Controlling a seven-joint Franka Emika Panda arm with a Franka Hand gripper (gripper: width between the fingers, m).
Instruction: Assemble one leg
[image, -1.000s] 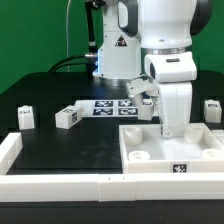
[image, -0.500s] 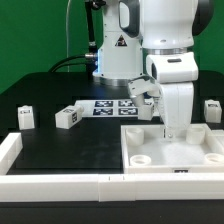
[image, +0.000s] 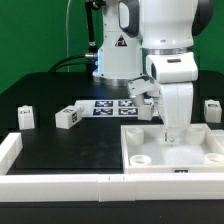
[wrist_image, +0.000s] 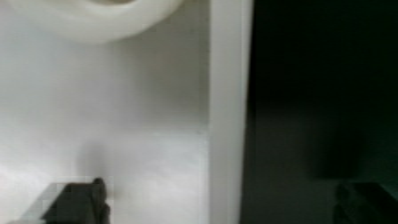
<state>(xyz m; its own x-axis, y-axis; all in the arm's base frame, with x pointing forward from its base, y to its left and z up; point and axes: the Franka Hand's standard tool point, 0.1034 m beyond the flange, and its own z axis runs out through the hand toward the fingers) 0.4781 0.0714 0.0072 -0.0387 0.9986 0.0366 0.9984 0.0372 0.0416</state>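
Observation:
My gripper reaches straight down at the far edge of the large flat white panel on the exterior view's right. In the wrist view the two dark fingertips stand wide apart, one over the white panel and one over the black table, with the panel's rim between them. The gripper is open and holds nothing. A round socket shows on the panel. Four small white legs with tags lie loose: one at the left, one nearer the middle, one at the marker board's right end, one at the far right.
The marker board lies flat behind the panel, in front of the robot's base. A low white rail runs along the front of the black table and turns up at the left.
The panel's front edge has shifted slightly down in the exterior view, so the tag on its front face now sits lower. The gripper has hardly moved.

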